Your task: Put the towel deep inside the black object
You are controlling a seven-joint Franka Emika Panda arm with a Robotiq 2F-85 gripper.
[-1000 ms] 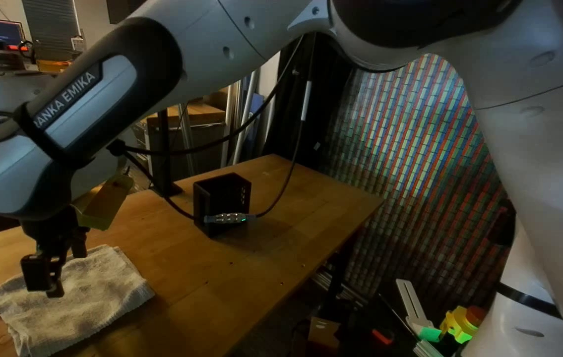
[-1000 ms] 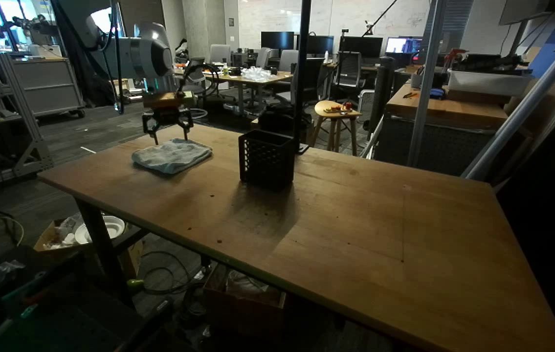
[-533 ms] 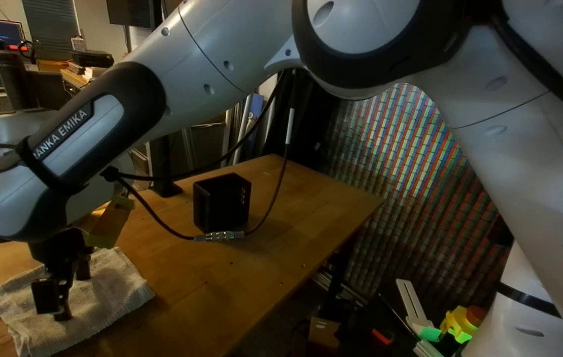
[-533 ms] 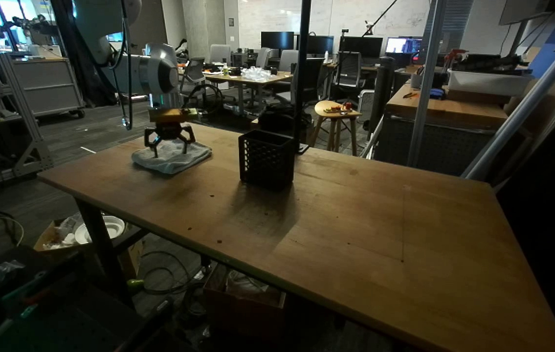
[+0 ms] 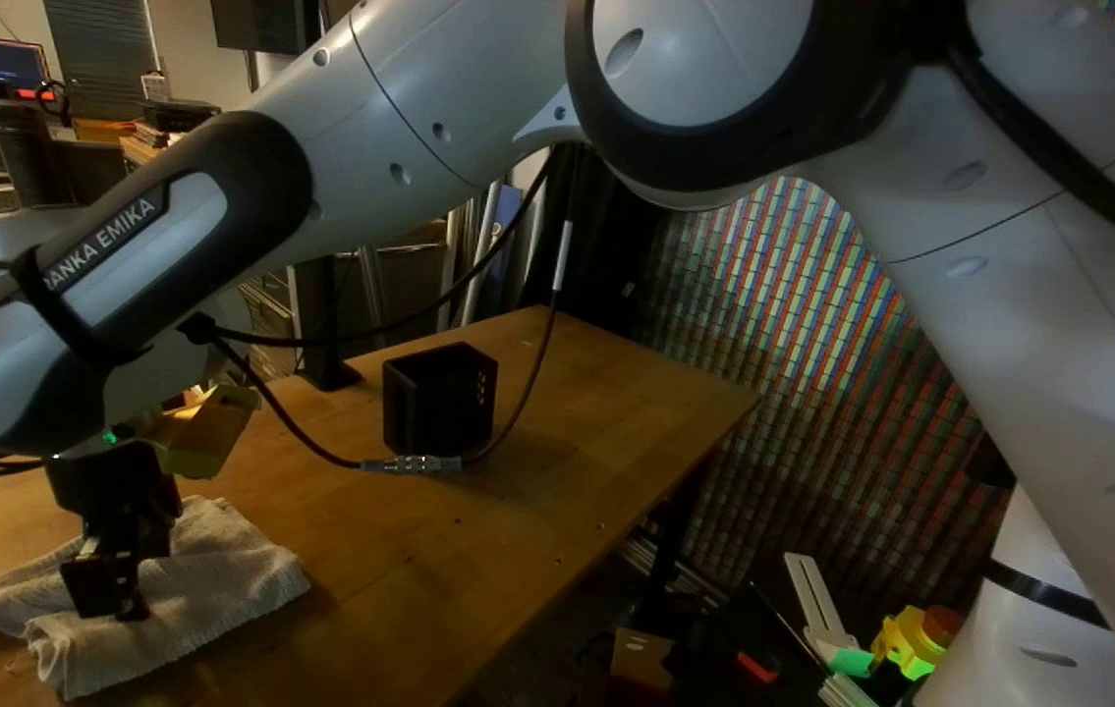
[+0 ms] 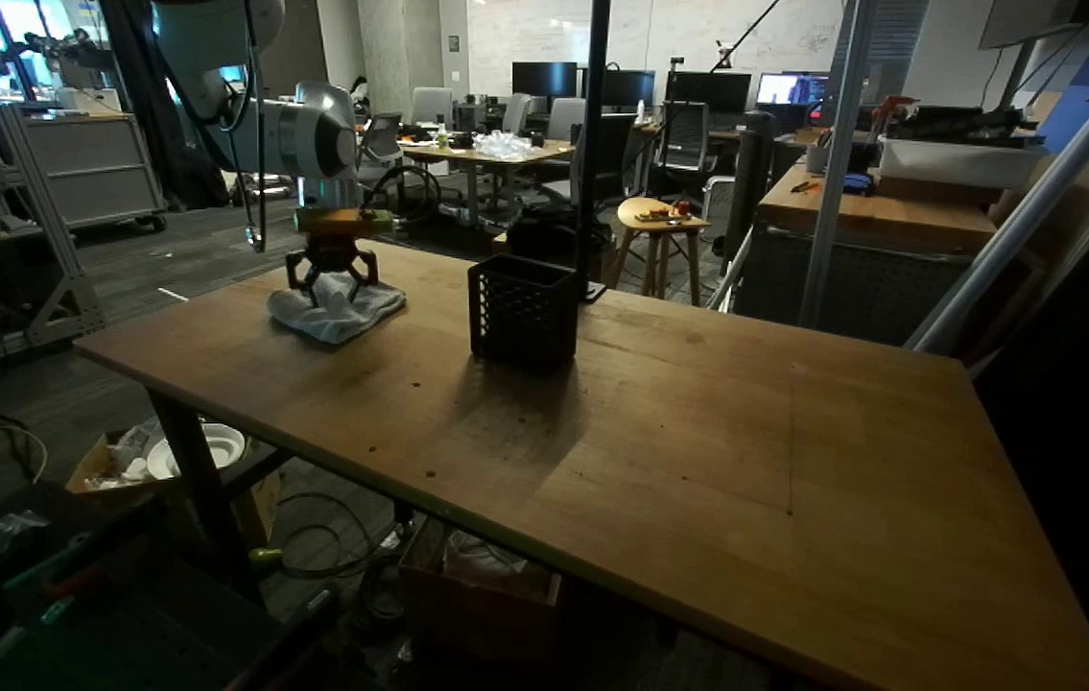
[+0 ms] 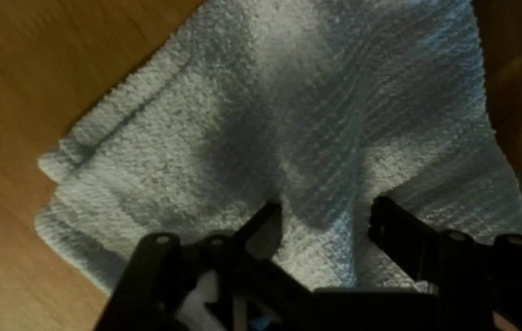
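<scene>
Student: What stands at the rear, in an exterior view?
Lecturer: A whiteboard (image 6: pixel 544 29) behind monitors (image 6: pixel 544 79); nearer, a wooden stool (image 6: pixel 629 208) bearing small items (image 6: pixel 669 215).
Student: And at lower left?
Lecturer: A white dish (image 6: pixel 225 446) atop a carton (image 6: pixel 266 494), partly hidden by a table leg (image 6: pixel 204 489).

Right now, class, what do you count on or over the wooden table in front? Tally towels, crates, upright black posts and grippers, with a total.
Towel: 1
Black crate: 1
Upright black post: 1
Gripper: 1
Total: 4
</scene>
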